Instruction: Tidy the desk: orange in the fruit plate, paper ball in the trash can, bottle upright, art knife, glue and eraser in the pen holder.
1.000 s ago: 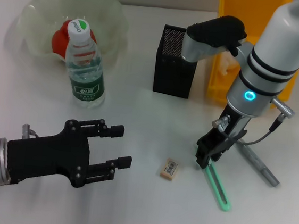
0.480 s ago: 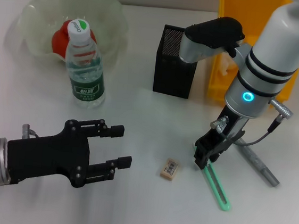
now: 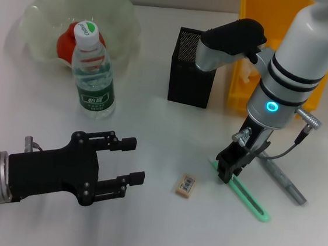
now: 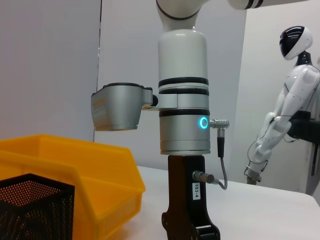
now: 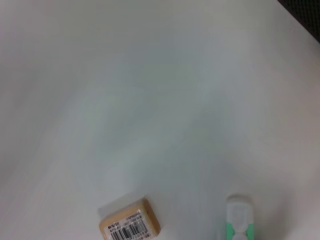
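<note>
Right end effector (image 3: 228,169) closed on green art knife (image 3: 244,193) on table (image 3: 141,226), presumably for pickup; left end effector (image 3: 125,169) open, idle; eraser (image 3: 186,185) between.

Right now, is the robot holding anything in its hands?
The right gripper pinches one end of the green knife, which lies on the table. The left gripper holds nothing.

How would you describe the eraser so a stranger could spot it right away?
Start at the black mesh pen holder mid-desk and look straight toward the robot. The eraser lies flat there, a small tan block with a barcode label, unlike the long green art knife beside it.
</note>
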Controlling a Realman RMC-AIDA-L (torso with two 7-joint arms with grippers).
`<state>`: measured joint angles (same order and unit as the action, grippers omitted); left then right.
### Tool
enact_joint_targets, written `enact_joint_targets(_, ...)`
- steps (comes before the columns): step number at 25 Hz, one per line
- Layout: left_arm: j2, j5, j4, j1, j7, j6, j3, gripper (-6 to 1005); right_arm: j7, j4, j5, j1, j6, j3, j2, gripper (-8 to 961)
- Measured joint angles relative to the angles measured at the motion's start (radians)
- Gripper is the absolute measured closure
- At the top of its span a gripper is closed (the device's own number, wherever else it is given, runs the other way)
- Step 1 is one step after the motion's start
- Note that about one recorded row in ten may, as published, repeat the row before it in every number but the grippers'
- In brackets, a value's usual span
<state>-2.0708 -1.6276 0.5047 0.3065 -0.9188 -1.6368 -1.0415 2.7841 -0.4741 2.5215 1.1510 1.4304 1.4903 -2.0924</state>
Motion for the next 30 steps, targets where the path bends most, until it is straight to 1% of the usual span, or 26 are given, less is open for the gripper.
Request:
enact_joint_targets(9,0.000,0.000,0.000,0.000,0.000,0.000,-0.002,395,-0.003,-0.010,-0.009,-0.006,-0.002,0.001,0.000,737)
enact_joint_targets(21,0.000,0.000,0.000,-0.002,0.000,0.000,-0.006,394,-0.012,-0.021,-0.012,-0.018,0.001,0.002,0.000,770)
enact_joint_targets(25,0.000,0.000,-0.009,0.000,0.000,0.000,-0.002,394,-0.013,-0.105,-0.012,-0.058,0.014,0.003,0.000,777)
enact_joint_targets(28,0.000,0.000,-0.012,0.001,0.000,0.000,0.000,394,-0.011,-0.214,-0.012,-0.116,0.041,0.002,0.000,776)
enact_joint_targets(29,0.000,0.000,-0.012,0.001,0.000,0.000,0.000,394,-0.009,-0.285,-0.012,-0.158,0.057,-0.003,0.000,776)
enact_joint_targets(30,0.000,0.000,-0.012,0.001,0.000,0.000,0.000,394,-0.009,-0.314,-0.012,-0.177,0.064,-0.005,0.000,776)
